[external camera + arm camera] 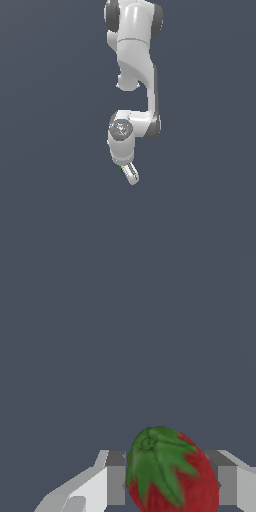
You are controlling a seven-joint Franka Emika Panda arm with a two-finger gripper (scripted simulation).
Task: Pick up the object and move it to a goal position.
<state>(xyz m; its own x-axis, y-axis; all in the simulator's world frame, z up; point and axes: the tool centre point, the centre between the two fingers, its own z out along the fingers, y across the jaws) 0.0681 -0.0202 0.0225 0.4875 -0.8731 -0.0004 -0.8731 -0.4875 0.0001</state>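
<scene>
Tool [170,483] grips the strawberry [172,476] between both fingers, so the pick looks done. Exterior view shows only a green speck at the fingertips (berry mostly hidden). Transport is left; no goal marker is visible, so remaining travel is unclear.

The object [172,476] sits between the hand's [170,483] fingers (touching both).

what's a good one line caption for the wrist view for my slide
Wrist view: a red strawberry with a green leafy cap sits between the gripper fingers against a plain grey-blue ground.
</scene>
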